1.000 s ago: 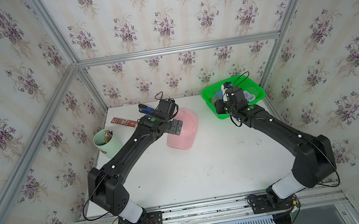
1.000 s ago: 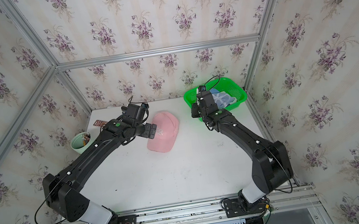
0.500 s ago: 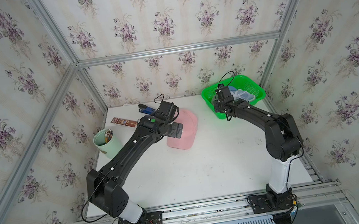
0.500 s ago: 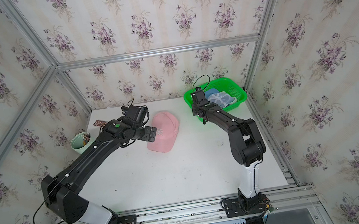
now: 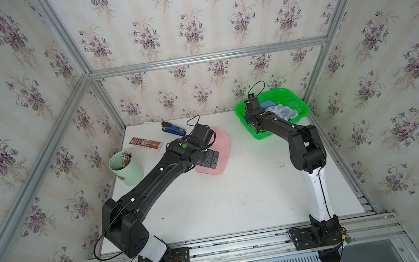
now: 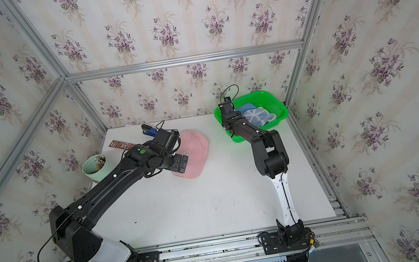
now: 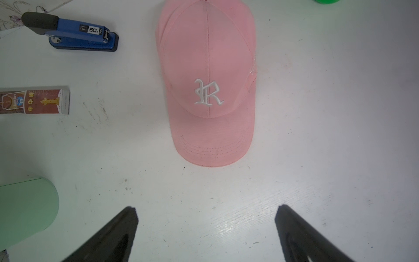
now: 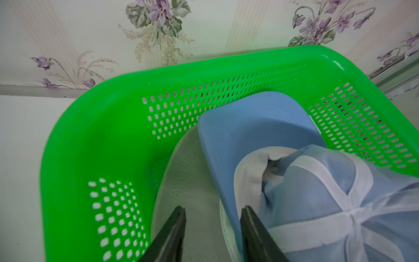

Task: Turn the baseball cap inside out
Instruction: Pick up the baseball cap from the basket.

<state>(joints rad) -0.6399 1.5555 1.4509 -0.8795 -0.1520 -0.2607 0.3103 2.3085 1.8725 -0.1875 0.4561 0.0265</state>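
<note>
The pink baseball cap (image 7: 207, 79) lies crown up on the white table, right side out, with a white letter on its front; both top views show it (image 5: 220, 146) (image 6: 197, 150). My left gripper (image 7: 205, 208) hovers just off the brim's front edge, open wide and empty. Over the green basket (image 8: 113, 136), my right gripper (image 8: 212, 211) has its fingers apart. The brim edge of a blue cap (image 8: 249, 136) runs along one finger. That blue cap's crown shows white seam tape.
A grey cap (image 8: 188, 181) lies under the blue one in the basket (image 5: 296, 100). Left of the pink cap are a blue stapler (image 5: 173, 129), a red-brown box (image 5: 145, 143) and a mint cup of pencils (image 5: 124, 167). Walls close in the table's back and sides.
My right arm has folded up, its elbow drawn in from the right, while its gripper stays over the basket's near corner. The left arm and the pink cap have barely moved.
</note>
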